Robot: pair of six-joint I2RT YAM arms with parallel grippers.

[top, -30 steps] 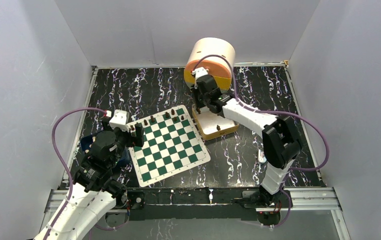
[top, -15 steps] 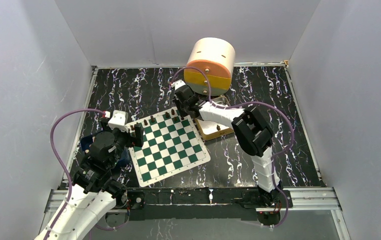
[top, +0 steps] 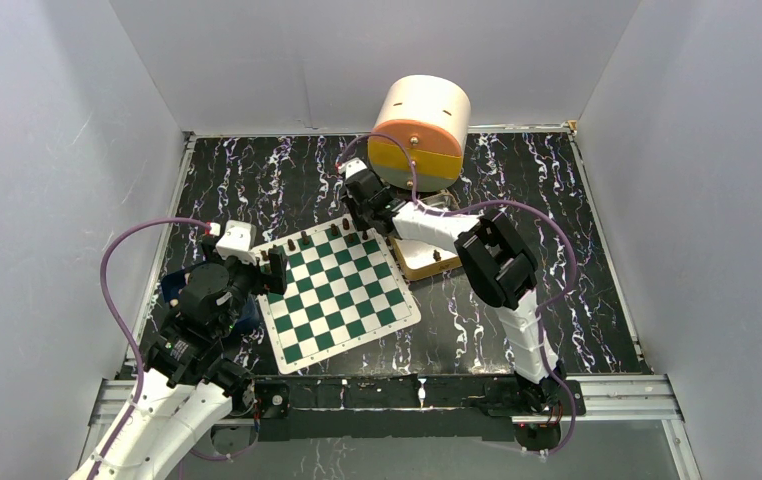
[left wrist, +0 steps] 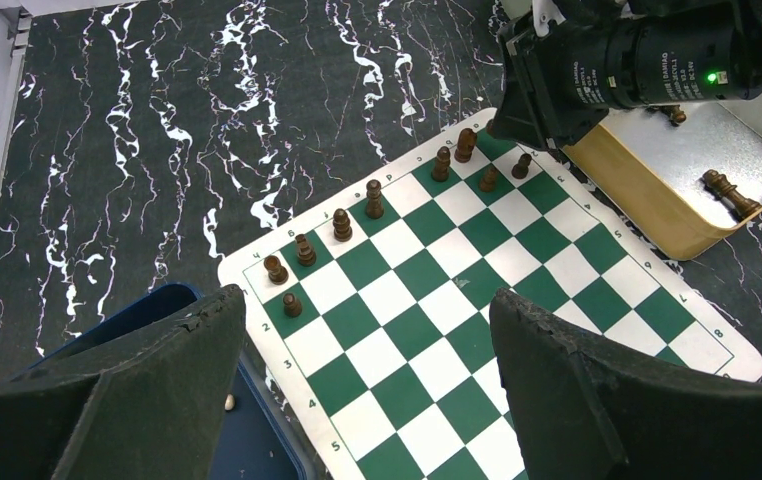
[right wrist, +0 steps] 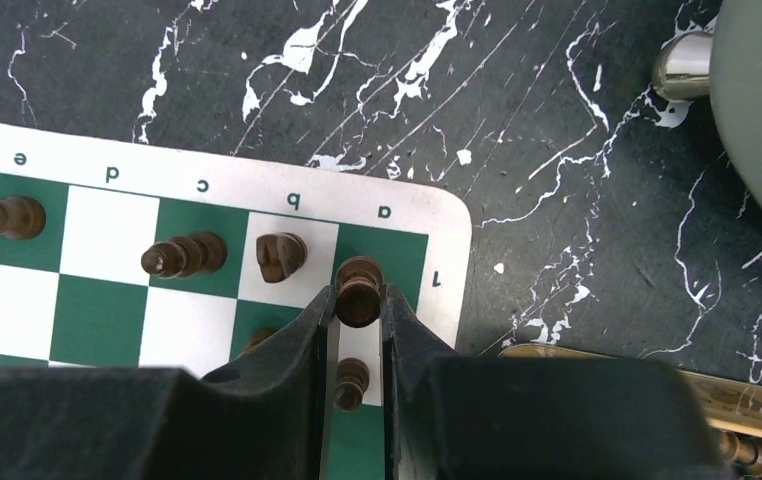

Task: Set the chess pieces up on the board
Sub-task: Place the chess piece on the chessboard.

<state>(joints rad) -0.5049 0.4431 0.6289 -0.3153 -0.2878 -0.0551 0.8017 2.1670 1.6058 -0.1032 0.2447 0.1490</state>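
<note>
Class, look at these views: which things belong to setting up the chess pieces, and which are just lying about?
In the job: the board; chess pieces standing on it; the piece held in the right claw; the tan tray of waiting pieces; the blue bin of light pieces.
Just lying about: the peach-and-orange drum.

The board (top: 342, 295) lies askew on the black marbled table (top: 257, 180), with a row of chess pieces (top: 304, 240) along its far edge. The right gripper (top: 367, 222) hangs over the board's far right corner, just beside the tan tray (top: 427, 270). The left gripper (top: 273, 270) sits at the board's left corner.
</note>
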